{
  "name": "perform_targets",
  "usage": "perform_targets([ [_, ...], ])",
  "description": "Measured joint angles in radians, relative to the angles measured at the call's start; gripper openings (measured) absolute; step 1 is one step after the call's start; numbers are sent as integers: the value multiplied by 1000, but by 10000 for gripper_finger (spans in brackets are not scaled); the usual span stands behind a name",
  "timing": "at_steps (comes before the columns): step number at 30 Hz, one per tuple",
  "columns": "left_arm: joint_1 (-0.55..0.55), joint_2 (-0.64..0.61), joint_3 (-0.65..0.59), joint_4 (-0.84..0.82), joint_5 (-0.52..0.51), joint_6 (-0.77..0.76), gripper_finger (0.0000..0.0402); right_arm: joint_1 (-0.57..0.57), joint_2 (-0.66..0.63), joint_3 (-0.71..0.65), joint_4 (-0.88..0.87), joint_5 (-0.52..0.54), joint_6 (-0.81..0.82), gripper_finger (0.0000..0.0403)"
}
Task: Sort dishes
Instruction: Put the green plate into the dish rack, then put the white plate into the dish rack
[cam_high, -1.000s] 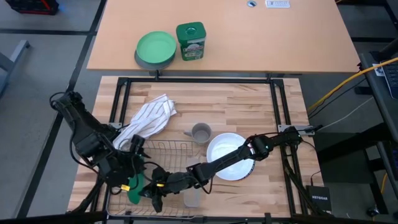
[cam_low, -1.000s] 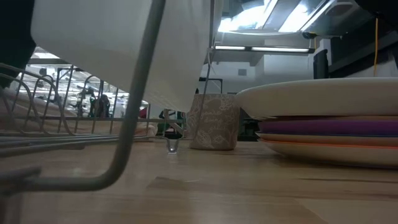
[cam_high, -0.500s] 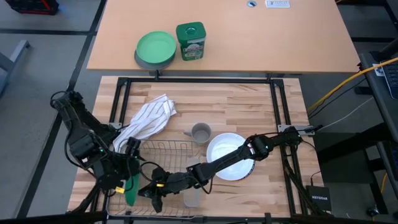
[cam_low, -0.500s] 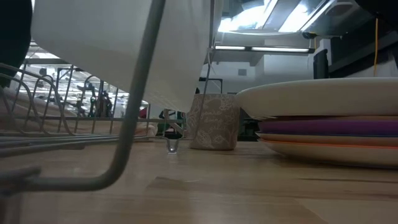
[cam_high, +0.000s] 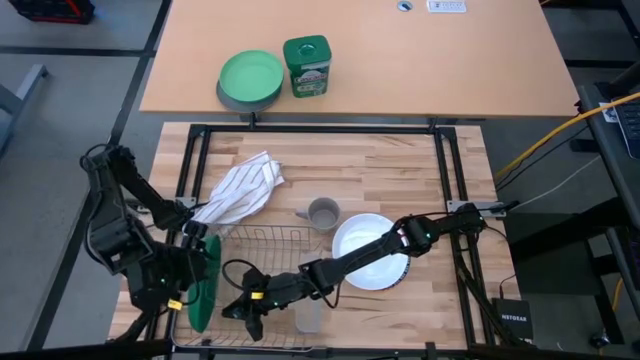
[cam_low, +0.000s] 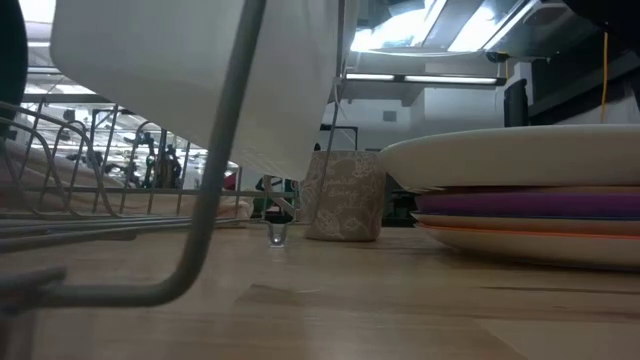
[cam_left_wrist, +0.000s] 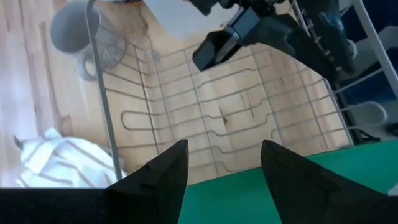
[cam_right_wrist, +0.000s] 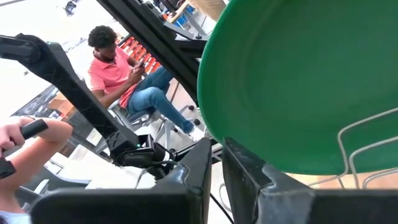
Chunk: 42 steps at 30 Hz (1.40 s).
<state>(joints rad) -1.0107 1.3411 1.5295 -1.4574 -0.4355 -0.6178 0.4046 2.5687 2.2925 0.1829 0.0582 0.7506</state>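
Bright overhead light; blurred foreground

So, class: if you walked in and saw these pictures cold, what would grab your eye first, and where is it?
Probably the large dark green plate, standing on edge at the left end of the wire dish rack, held in the left gripper. Next, the right gripper reaching across over the rack, its fingers nearly closed on nothing. To the right, a stack of plates with a white one on top.
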Motion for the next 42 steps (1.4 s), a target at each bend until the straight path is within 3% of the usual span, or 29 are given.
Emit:
perform_targets([
  [16,-66,5,-6,-52,204,-154,194,-1,0,0,2,1,-1,44],
  [35,-63,-2,-3,-2,177,-178,194,-8,-9,0,62,-17,-157,44],
  [42,-50,-3,25,12,68,-100,194,-26,-69,-1,-26,-50,-303,44],
])
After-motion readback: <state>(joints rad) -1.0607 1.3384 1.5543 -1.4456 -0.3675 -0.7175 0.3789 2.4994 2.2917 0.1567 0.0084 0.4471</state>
